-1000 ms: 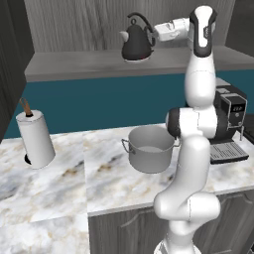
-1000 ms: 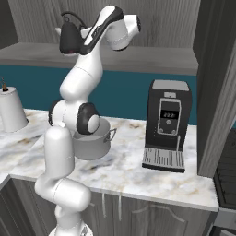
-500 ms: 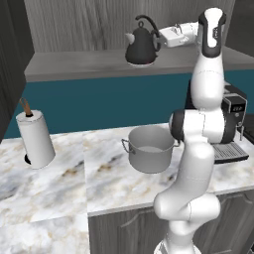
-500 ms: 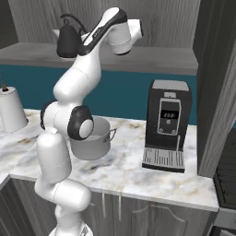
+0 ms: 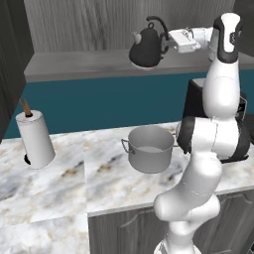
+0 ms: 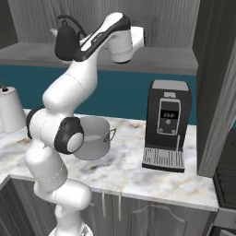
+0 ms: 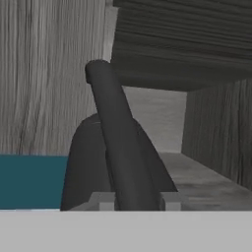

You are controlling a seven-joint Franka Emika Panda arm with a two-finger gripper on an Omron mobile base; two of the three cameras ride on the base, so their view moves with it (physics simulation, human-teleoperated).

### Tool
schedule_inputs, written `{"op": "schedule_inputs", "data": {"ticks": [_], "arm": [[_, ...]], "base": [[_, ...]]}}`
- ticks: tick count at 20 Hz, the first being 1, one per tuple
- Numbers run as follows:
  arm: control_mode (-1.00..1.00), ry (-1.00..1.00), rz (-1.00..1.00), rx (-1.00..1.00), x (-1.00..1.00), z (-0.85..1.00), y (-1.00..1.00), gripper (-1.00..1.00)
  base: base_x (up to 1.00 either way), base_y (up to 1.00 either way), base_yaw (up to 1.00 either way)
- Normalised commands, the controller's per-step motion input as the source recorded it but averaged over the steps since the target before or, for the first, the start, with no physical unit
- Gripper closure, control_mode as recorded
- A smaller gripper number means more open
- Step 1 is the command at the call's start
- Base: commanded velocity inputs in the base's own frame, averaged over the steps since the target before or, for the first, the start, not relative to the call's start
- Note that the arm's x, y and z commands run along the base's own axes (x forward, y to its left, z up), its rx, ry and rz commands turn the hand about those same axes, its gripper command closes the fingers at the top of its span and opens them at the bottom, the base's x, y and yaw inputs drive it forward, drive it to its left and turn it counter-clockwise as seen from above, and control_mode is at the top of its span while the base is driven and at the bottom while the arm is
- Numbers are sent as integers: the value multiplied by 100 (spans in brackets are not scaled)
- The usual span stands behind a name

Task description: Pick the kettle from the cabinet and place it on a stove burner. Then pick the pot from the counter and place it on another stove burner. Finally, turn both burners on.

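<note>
Hand view — pincer clamps kettle handle | left base — pot

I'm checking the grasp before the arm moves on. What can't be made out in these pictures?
- Gripper fingertips: too small in the left base view, cut off by the bottom band in the hand view.
- Small dark grey rounded kettle: partly hidden by the white arm in the right base view.
- Wide grey metal pot: its left side is hidden by the arm's dark joint.

Layout at the cabinet shelf and counter

Small dark grey conical kettle sits over the wide grey cabinet shelf. Below on the white marble-patterned counter: wide grey metal stockpot centre, white paper-towel roll left, black coffee machine right.
</note>
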Motion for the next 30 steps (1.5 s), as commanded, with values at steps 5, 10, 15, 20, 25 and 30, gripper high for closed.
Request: {"op": "schedule_inputs", "data": {"ticks": [5, 10, 15, 20, 25, 30], "arm": [[-100, -4, 0, 0, -64, 0, 10, 100], [-100, -2, 0, 0, -65, 0, 10, 100], [-100, 0, 0, 0, -63, 0, 10, 100], [-100, 0, 0, 0, -59, -2, 10, 100], [-100, 0, 0, 0, -41, 0, 10, 100], [-100, 0, 0, 0, -29, 0, 6, 100]], "base": [[0, 0, 0], [0, 0, 0], [0, 0, 0], [0, 0, 0], [0, 0, 0], [0, 0, 0]]}}
